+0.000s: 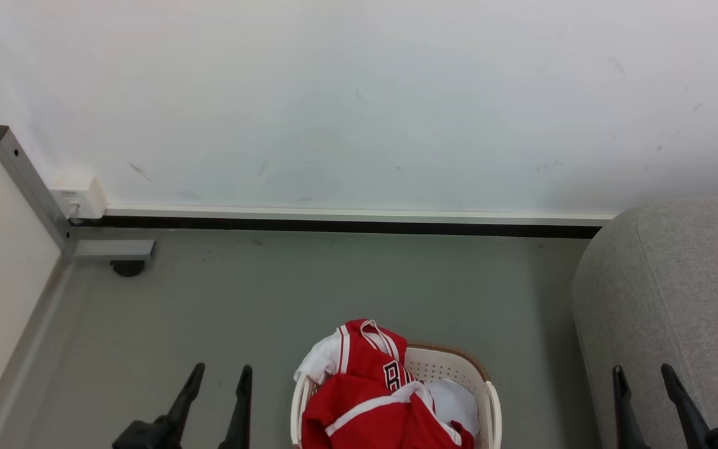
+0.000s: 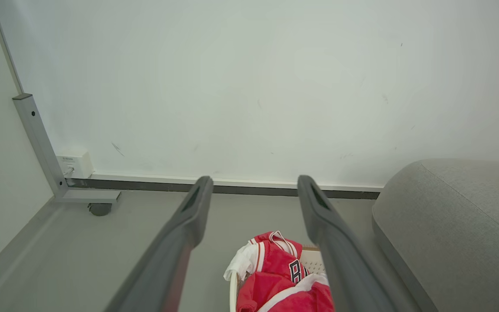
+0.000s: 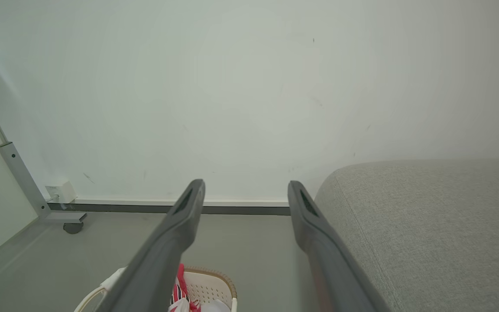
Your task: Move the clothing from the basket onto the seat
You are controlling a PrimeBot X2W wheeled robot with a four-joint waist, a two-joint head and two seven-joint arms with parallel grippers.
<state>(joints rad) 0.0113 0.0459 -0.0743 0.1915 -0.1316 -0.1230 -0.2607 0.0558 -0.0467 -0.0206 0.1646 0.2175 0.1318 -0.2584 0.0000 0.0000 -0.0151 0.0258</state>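
Clothing [image 1: 371, 399], red with white stripe trim and black white-edged lettering, lies heaped in the white brown-rimmed basket [image 1: 452, 368] on the grey floor [image 1: 272, 299], near the grey seat [image 1: 677, 299] at its right, between the left gripper [image 1: 222, 369] and right gripper [image 1: 641, 369], both spread wide and empty.

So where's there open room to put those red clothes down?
The grey seat, right of the basket, is bare. The floor between basket, baseboard and the wheeled metal frame is open too. Only the basket is crowded, heaped with clothing.
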